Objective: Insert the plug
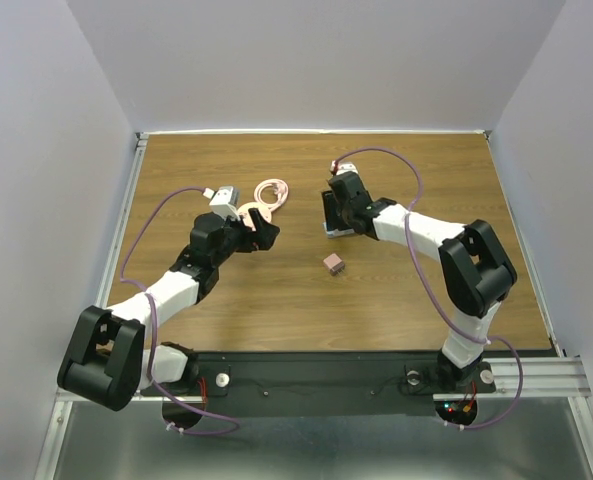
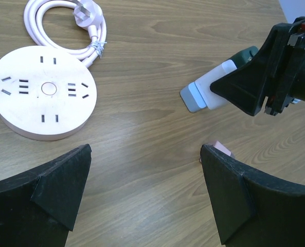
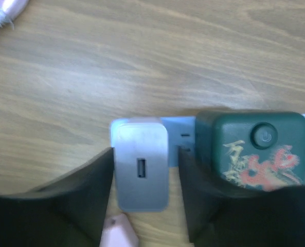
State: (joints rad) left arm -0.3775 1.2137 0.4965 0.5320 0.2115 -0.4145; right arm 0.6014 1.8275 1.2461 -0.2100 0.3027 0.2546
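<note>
A white plug (image 3: 141,167) with a USB port on its face stands in the pale blue power strip (image 3: 180,126), next to a green block (image 3: 257,149) with a power button. My right gripper (image 3: 144,177) straddles the plug. Its left finger (image 3: 75,195) lies against the plug's side, and a narrow gap shows before the right finger (image 3: 209,195), so the jaws are open. In the top view this right gripper (image 1: 336,205) is over the strip (image 1: 338,230) at centre back. My left gripper (image 2: 146,180) hangs wide open over bare wood, holding nothing.
A round pink socket hub (image 2: 43,92) with a coiled pink cable (image 2: 65,20) lies beside the left gripper (image 1: 261,232). A small pink cube (image 1: 334,264) rests on the table in front of the strip. White walls enclose the table on three sides.
</note>
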